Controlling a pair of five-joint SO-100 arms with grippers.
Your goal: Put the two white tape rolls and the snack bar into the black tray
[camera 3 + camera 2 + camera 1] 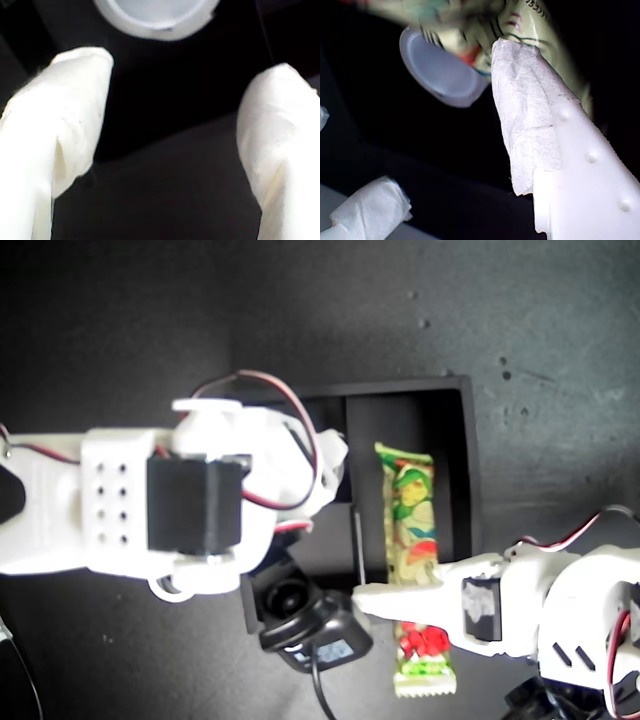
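My first gripper (385, 602) grasps the snack bar (410, 540), lying half over the black tray (466, 460) — lower it level into the long compartment. My second gripper (170, 135) hangs released; a tape roll (155, 17), apparently, just beyond.

Tray crowded from above
One arm (170, 500) covers the black tray's (460, 470) small compartments; the snack bar (412, 540) fills its long compartment, overhanging the near wall.

Dim scene, white arms overexposed, wrist views blurred
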